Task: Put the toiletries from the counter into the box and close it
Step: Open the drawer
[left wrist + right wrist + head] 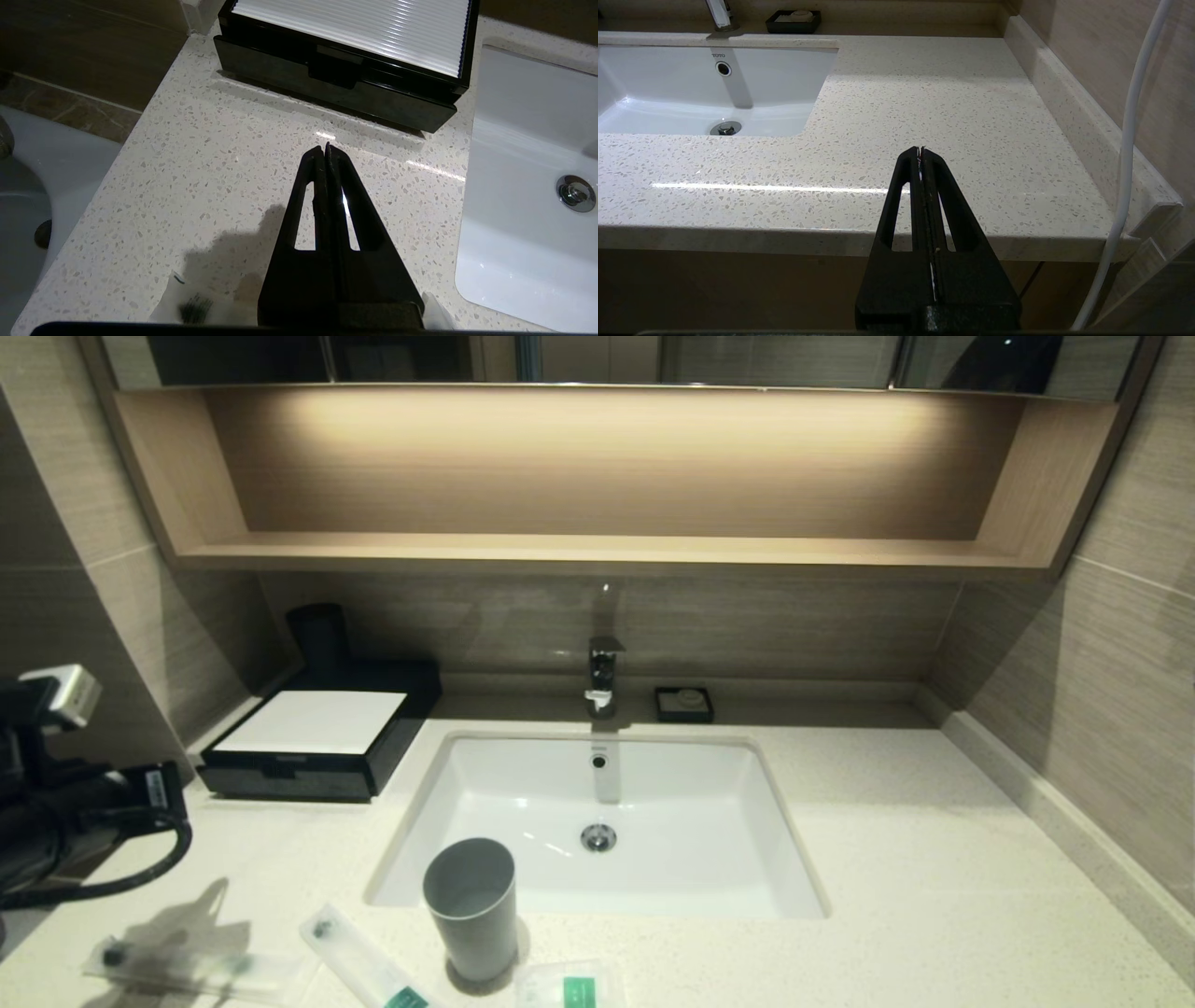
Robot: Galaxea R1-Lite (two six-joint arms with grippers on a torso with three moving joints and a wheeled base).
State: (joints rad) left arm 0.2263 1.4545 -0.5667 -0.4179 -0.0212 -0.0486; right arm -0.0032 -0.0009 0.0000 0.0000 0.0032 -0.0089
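a: where is the left gripper (327,151)?
b: over the counter (196,154), fingers pressed together, holding nothing. the box (341,70) sits just ahead; a packet (196,308), probably toiletries, lies beneath it.
a: the right gripper (922,154)?
b: also clenched, empty.

Left arm (84,803) at the left edge of the scene, raised, its left gripper (326,151) pointing forward and down, fingers pressed together, holding nothing. Right gripper (921,151) low at the near right, fingers likewise together, empty.

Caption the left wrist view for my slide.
Shut left gripper above the counter, pointing toward the closed box beside the sink.
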